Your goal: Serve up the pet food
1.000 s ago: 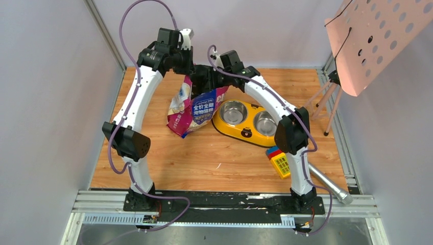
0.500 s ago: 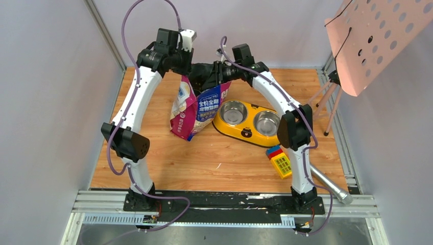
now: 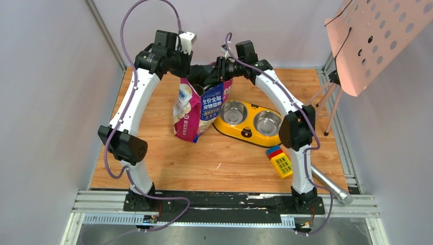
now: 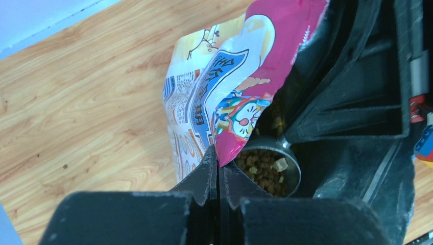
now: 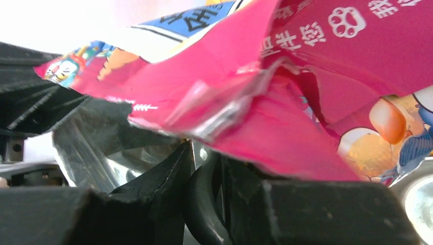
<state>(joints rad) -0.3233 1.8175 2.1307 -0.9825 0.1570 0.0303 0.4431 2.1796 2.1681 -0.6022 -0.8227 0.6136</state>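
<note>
Pinching the top edge of the bag flat in the left tool, closed right down on the film, and propping the mouth open above the worktop, just beside the yellow feeder. Gripping what looks to be the handle of the scoop in the right tool, clamped around a dark bar, with its cup sitting in the bag's mouth and carrying a load of the pet food — brown pellets, heaped close to the rim. Risking a spill on the way out: catching the scoop on the crumpled pink lip, or tilting it while crossing to the feeder, likely shedding pellets onto the wood. Risking a slip as well — hanging a glossy bag from so thin a pinch, possibly letting it slump onto the scoop or topple toward the feeder.
</note>
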